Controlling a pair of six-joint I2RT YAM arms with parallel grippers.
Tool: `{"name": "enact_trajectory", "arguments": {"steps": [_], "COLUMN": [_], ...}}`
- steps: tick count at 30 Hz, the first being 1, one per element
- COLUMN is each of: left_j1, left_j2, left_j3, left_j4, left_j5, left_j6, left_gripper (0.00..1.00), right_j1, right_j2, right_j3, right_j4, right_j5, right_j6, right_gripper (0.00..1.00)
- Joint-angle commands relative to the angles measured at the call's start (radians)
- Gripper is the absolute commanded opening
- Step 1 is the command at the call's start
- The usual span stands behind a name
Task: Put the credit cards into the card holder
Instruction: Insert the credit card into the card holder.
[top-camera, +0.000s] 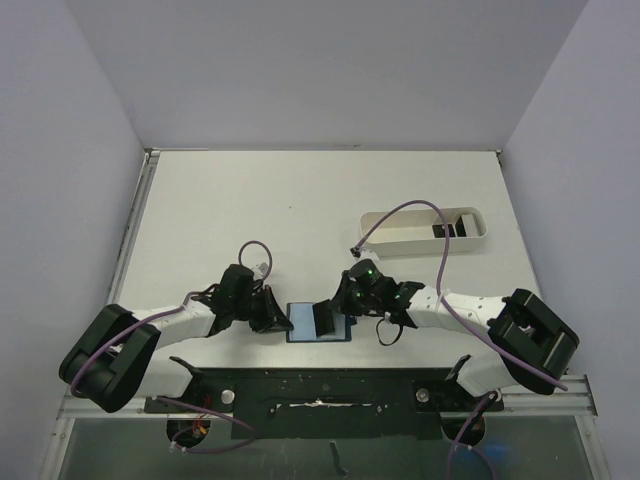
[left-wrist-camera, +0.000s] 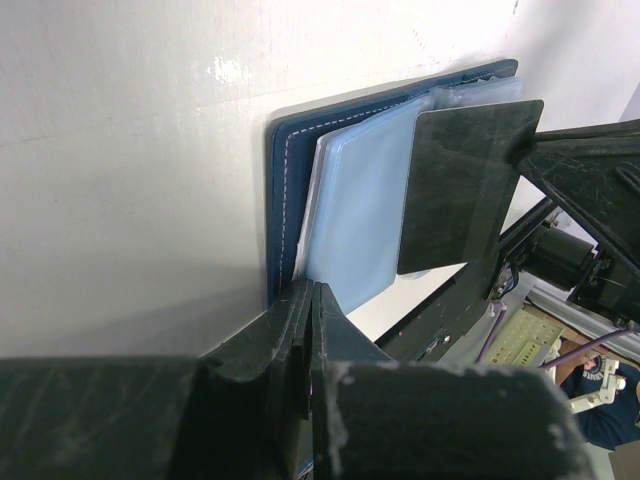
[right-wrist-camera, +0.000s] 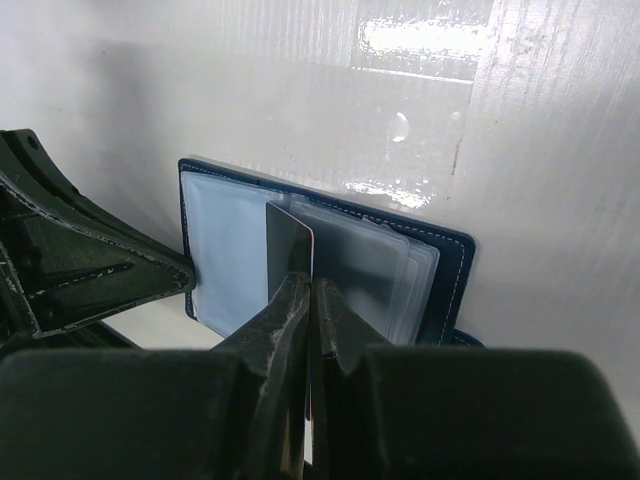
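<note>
The card holder (top-camera: 300, 325) lies open near the table's front edge, navy outside with light blue and clear sleeves (left-wrist-camera: 355, 210) inside. My right gripper (right-wrist-camera: 312, 285) is shut on a dark credit card (right-wrist-camera: 290, 240), which it holds on edge over the holder's (right-wrist-camera: 445, 265) middle sleeves. The left wrist view shows that card (left-wrist-camera: 465, 185) tilted above the sleeves. My left gripper (left-wrist-camera: 312, 292) is shut with nothing visible between its fingers, and its tip rests at the holder's left edge (left-wrist-camera: 285, 200). In the top view, the left gripper (top-camera: 283, 322) and the right gripper (top-camera: 335, 312) flank the holder.
A long white oval tray (top-camera: 400, 240) stands at the back right with another dark card (top-camera: 445, 231) in it. A purple cable (top-camera: 400, 215) loops over the tray from the right arm. White walls close in the table on three sides.
</note>
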Motion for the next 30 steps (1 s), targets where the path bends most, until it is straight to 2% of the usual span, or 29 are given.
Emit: {"name": "enact_trajectory", "arguments": {"steps": [1,24,30], "left_j1": [-0.006,-0.011,-0.013], "left_j2": [-0.01,-0.015,-0.008], "left_j3": [-0.015,-0.029,-0.029], "left_j4": [0.003,0.013,0.021], "left_j5": [-0.049,-0.052,-0.049], "left_j6": [0.016,0.005,0.006], "left_gripper": [0.0,0.0,0.0], "right_j1": [-0.005,0.019,0.031], "right_j2": [-0.012,-0.015,0.029], "right_j3": [-0.008,-0.006,-0.001], "right_j4": [0.003,-0.025,0.028], "right_j5": [0.048,0.085,0.052], "right_j6": [0.005,0.008,-0.016], "right_gripper": [0.0,0.0,0.0]}}
